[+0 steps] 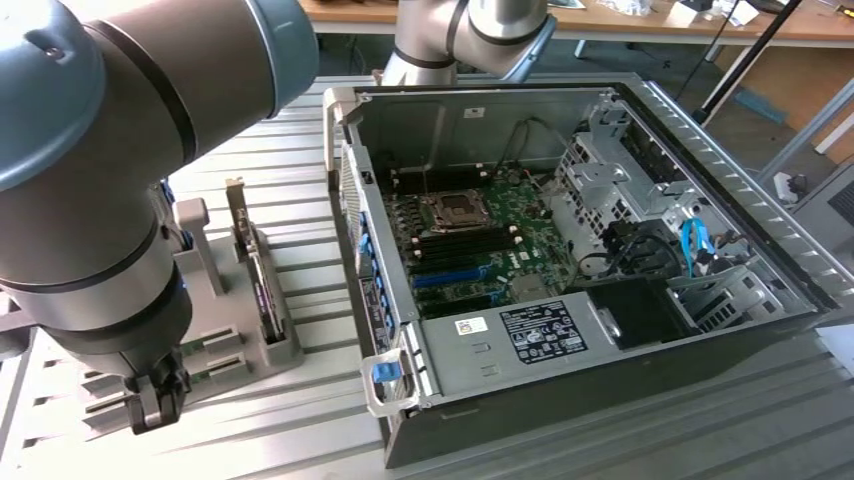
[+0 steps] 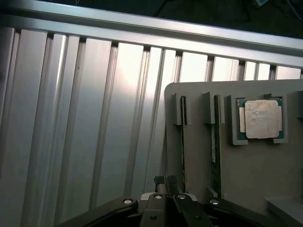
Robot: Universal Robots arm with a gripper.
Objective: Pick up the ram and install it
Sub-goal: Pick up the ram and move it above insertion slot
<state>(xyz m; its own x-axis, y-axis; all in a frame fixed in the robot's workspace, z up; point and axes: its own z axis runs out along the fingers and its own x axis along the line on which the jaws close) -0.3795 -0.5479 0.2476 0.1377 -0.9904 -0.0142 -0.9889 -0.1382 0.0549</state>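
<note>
Ribbed aluminium table (image 1: 287, 170), open PC case (image 1: 441, 110), grey holder (image 2: 255, 165) with two rams (image 2: 182, 142), claw (image 1: 151, 415) fully closed beside holder, wooden worktop (image 1: 641, 25) behind.

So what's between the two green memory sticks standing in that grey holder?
In the wrist view, just a bare strip of the grey holder separates one ram stick from the other ram stick; nothing else sits there.

A ribbed aluminium work table (image 1: 287, 440) of long parallel slats spreads across the scene, and bright light glares off its ridges in pale bands. Beyond its far edge stands a wooden desk (image 1: 667, 22), with a black slanted pole (image 1: 747, 60) before it and dim grey floor (image 1: 641, 62) beneath.
</note>
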